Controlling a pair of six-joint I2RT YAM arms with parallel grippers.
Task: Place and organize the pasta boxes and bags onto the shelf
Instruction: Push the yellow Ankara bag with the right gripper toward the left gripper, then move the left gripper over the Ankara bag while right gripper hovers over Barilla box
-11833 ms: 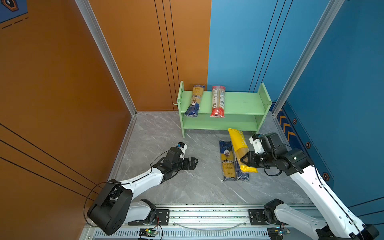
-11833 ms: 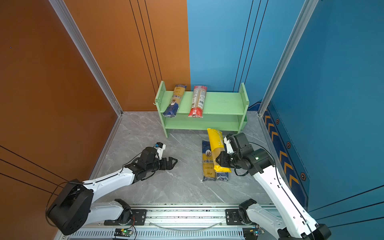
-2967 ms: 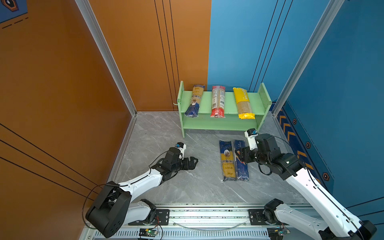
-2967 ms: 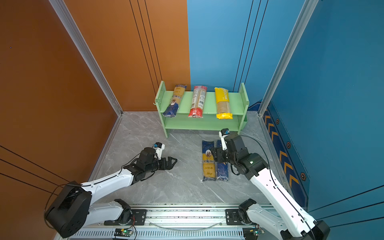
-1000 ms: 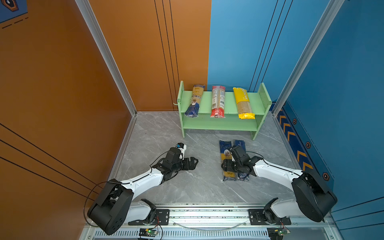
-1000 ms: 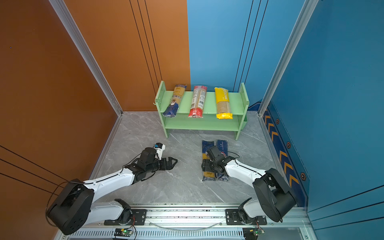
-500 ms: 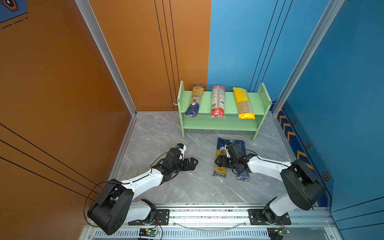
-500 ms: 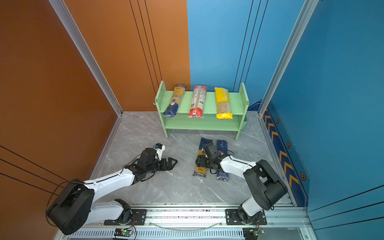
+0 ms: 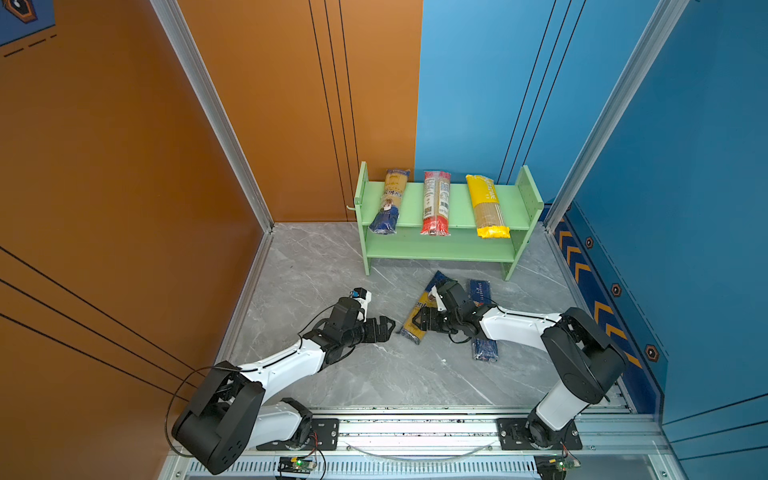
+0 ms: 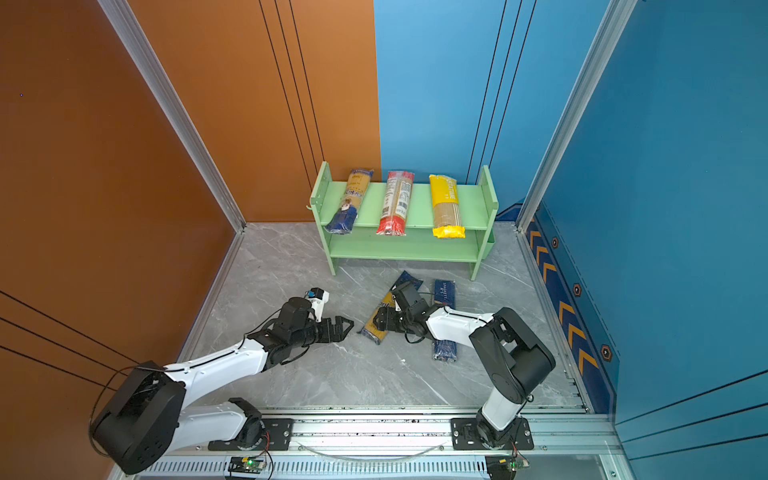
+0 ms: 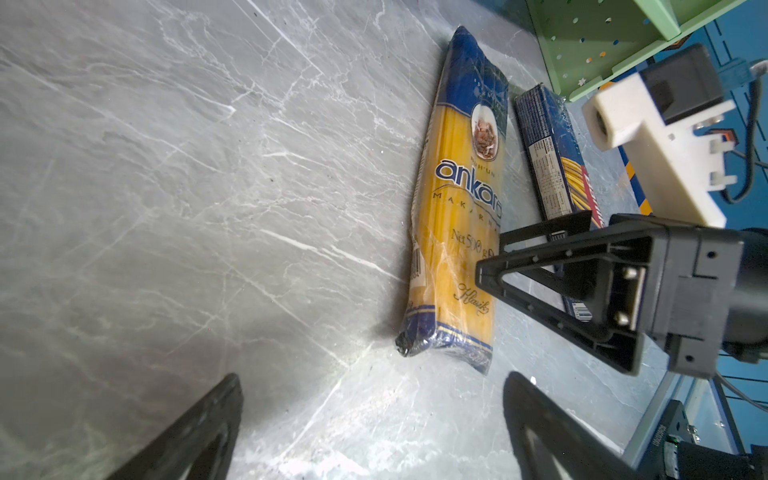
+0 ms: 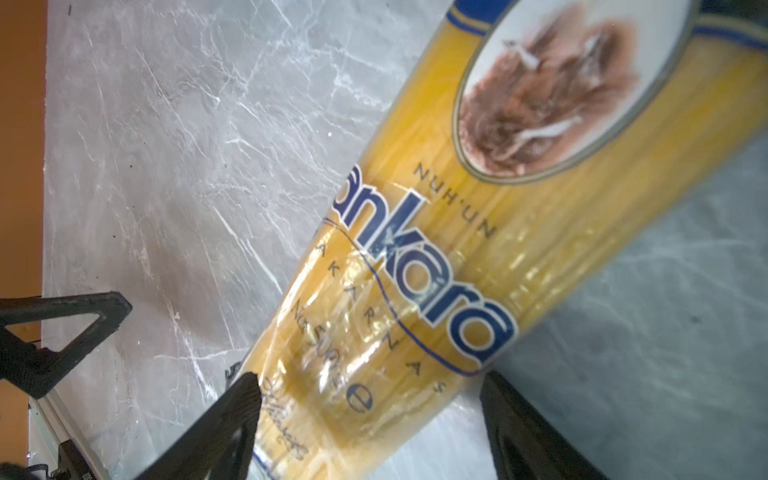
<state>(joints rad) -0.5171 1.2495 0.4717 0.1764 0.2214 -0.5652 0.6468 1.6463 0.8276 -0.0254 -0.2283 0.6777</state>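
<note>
Shelf [image 9: 436, 250], upper tier: blue-ended bag [image 9: 390, 201], red-ended bag [image 9: 436, 203], yellow bag [image 9: 486, 206], side by side.
Counter [image 9: 332, 270]: ankara bag [image 11: 453, 208], askew; dark blue pack [image 9: 479, 291] near it.
Right end effector [image 9: 417, 322]: astride ankara bag, clamping cannot be told.
Left end effector [image 9: 388, 328]: spread wide, empty.

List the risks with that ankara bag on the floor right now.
1. The right gripper straddles the ankara bag near one end; if gripped there, the long glossy bag may sag or slip.
2. The right arm lies over the Barilla box and may drag it.
3. The left gripper sits open close by; the two could collide.
</note>
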